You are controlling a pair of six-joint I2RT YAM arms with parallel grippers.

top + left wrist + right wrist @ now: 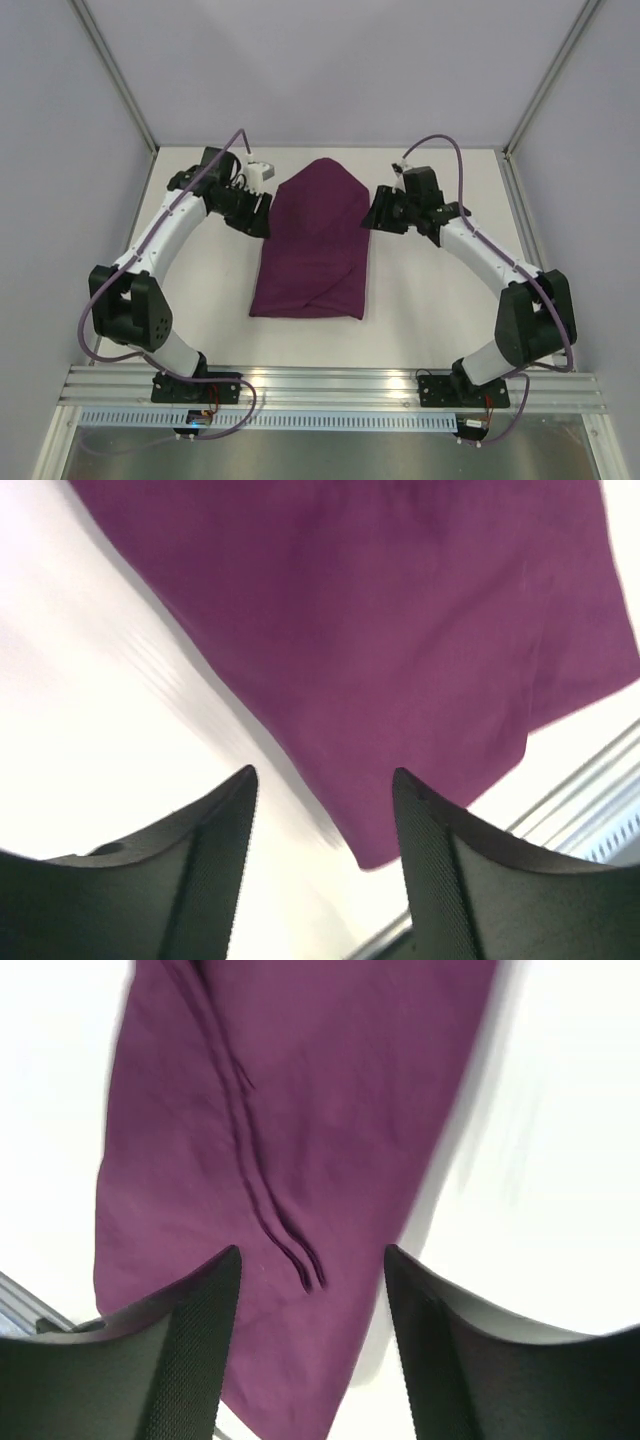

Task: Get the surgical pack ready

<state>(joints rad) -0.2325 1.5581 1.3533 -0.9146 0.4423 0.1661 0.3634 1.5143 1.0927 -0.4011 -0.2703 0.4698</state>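
Cloth (315, 245) lies folded at the centre of the top view on the table (200, 320), narrowing to a rounded far end. The left gripper (258, 212) sits just beside its upper-left edge, and the right gripper (378, 212) just beside its upper-right edge. The wrist views show the jaws: both pairs stand spread, with nothing between them. The right wrist view shows a fold seam along the cloth. The left wrist view shows a cloth corner near the rail (590, 790).
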